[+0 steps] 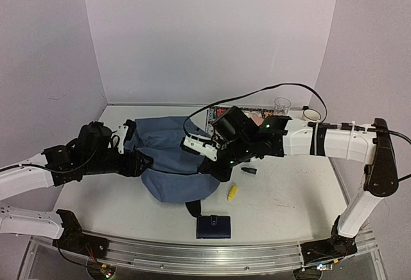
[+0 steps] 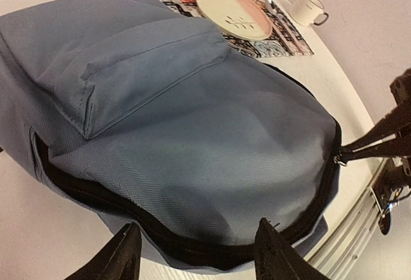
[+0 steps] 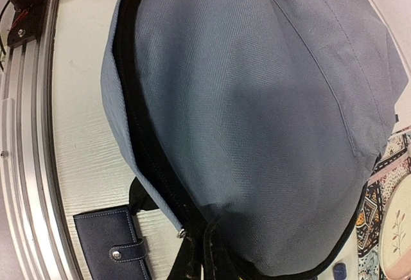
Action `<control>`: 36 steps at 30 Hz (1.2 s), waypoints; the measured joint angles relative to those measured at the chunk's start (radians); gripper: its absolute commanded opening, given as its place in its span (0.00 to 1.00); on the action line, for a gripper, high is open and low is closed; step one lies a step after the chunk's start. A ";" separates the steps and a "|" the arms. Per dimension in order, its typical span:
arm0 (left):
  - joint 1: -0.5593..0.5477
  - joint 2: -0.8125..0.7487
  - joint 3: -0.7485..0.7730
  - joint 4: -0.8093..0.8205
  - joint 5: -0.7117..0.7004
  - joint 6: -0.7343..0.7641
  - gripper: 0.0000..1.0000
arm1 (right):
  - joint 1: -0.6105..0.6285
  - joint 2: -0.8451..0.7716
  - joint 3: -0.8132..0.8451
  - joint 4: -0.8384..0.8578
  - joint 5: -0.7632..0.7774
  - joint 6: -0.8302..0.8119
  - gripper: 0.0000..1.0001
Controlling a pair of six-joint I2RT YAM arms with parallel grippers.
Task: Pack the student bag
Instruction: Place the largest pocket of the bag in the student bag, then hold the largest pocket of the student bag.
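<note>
A: Left gripper: its fingers stand apart with nothing between them, just off the near rim of the student bag, by the black zip.
B: Right gripper?
A: Closed to a point at the zip's far end. Cannot tell whether it pinches the tab.
B: Reason for the arrangement?
A: Judgement: one arm at each end of the zip, to steady the fabric and work the mouth for packing. The zip looks parted along the near side.
B: Bag position?
A: Lying flat with the front pocket up, left of centre on the white table, between the arms.
B: Surroundings?
A: Navy wallet near the front edge, just apart from the bag. Small yellow item to the bag's right. Behind the bag, a patterned placemat carrying a plate, with a mug beside it. Pale lilac walls on three sides.
</note>
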 measured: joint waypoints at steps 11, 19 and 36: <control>-0.007 -0.104 0.094 0.005 0.090 0.347 0.66 | 0.001 0.000 -0.001 -0.004 -0.003 0.026 0.00; -0.163 0.150 0.101 0.097 0.145 0.434 0.64 | 0.001 0.000 -0.014 -0.002 0.012 0.040 0.00; -0.260 0.297 0.013 0.360 0.089 0.699 0.52 | 0.001 0.000 -0.033 0.023 0.010 0.088 0.00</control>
